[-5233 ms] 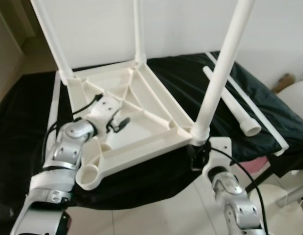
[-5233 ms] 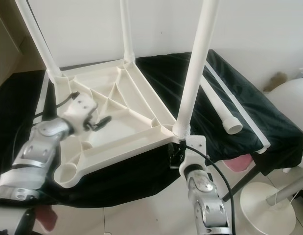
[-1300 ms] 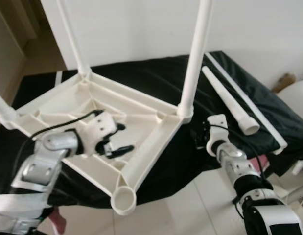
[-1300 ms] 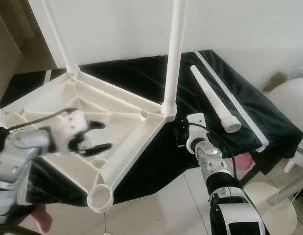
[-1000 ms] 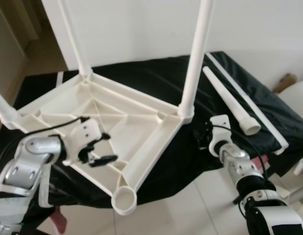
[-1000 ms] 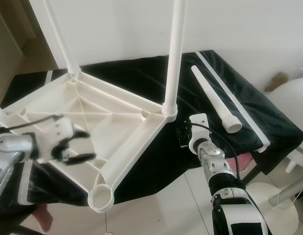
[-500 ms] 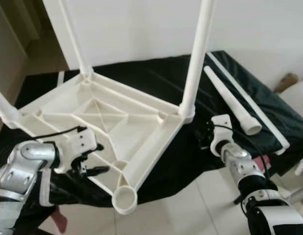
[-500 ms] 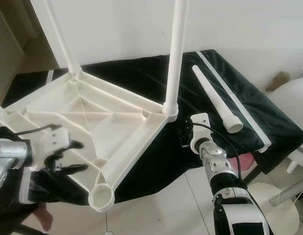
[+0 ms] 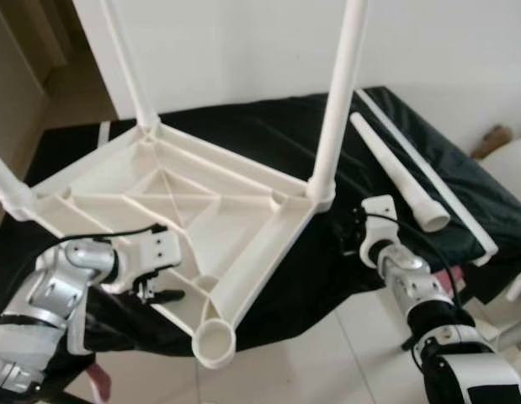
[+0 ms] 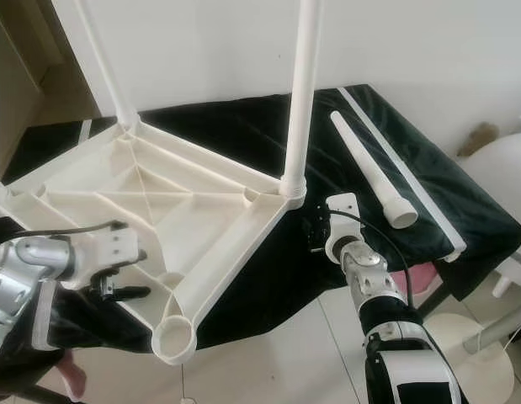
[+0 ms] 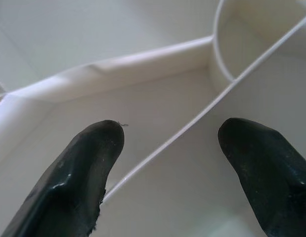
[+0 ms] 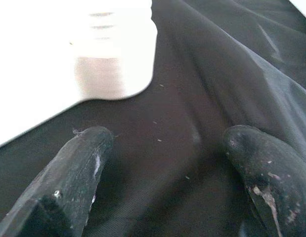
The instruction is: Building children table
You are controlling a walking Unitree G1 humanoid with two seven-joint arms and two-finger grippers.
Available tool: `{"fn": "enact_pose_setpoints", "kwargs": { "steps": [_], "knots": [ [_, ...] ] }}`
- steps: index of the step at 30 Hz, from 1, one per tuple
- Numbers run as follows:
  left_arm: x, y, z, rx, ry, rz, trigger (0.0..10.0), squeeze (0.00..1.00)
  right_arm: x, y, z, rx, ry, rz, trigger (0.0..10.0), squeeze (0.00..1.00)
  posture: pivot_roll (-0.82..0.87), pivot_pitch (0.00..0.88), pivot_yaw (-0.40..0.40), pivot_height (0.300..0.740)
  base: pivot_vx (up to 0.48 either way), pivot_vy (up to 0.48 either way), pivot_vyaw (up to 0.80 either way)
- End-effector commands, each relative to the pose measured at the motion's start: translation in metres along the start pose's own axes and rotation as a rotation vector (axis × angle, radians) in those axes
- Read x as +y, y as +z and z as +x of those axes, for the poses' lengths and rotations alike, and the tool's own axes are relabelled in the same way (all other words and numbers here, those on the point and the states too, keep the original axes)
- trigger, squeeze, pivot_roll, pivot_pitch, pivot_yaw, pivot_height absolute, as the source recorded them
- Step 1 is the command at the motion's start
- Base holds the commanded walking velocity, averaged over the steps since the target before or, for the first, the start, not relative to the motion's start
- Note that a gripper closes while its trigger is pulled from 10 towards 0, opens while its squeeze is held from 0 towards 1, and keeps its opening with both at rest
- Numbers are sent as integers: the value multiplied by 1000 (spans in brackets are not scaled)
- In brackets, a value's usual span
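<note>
Now the upturned tabletop lies on the black cloth of the bench with three legs standing up from its corners; the corner nearest the robot carries an empty socket that juts past the cloth's front edge. The fourth leg lies loose on the cloth toward its right edge, beside a thin white strip and well apart from the tabletop.

Over the last few seconds the tabletop has been turned round, so that the empty socket, which sat at the front left, now points straight at the robot, and the fitted leg that the right arm had been gripping low down stands free. The left gripper has slid back from the middle of the ribbed underside to the near-left rim, just beside the socket; its fingers are spread apart over a thin rib, holding nothing. The right gripper has let go and drawn off to hover over the cloth just past the corner where that leg stands, its fingers likewise parted and empty (the base of the leg collar shows pale just beyond them).

So the repositioning looks finished. What is left, by my reading, is to fetch the loose leg with the right arm and seat it in the open socket while the left steadies the rim.
</note>
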State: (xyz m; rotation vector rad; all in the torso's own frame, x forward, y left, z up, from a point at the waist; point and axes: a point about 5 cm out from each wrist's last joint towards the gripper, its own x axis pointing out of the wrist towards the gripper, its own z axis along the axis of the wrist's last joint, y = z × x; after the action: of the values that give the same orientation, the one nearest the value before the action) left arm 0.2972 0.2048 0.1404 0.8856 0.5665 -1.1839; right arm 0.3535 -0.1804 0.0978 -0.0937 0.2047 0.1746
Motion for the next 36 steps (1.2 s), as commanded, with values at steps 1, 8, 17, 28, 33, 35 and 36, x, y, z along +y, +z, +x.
{"fn": "enact_pose_setpoints", "kwargs": {
  "steps": [1,8,17,28,33,35,36],
  "knots": [
    [6,-6,5,42,166,1,10000,0,1,-5,-2,15,2,12,10000,0,46,0,28,740,0,0,0],
    [8,6,33,-34,157,-274,10000,0,3,-6,-2,14,-5,17,10000,0,33,0,44,740,0,0,0],
    [22,28,52,-146,260,-561,10000,0,5,-7,-3,9,-13,28,10000,0,27,0,58,740,0,0,0],
    [13,42,70,-141,309,-615,10000,0,8,-2,-1,-11,-10,40,10000,0,30,0,57,740,0,0,0],
    [4,69,55,-359,177,-493,10000,0,10,7,-1,-72,-1,49,10000,0,34,0,55,740,0,0,0],
    [4,69,55,-359,177,-493,10000,0,10,7,-1,-72,-1,49,10000,0,34,0,55,740,0,0,0],
    [-1,76,48,-431,127,-442,10000,0,9,11,-2,-106,-8,51,10000,0,32,0,56,740,0,0,0]
  ]
}}
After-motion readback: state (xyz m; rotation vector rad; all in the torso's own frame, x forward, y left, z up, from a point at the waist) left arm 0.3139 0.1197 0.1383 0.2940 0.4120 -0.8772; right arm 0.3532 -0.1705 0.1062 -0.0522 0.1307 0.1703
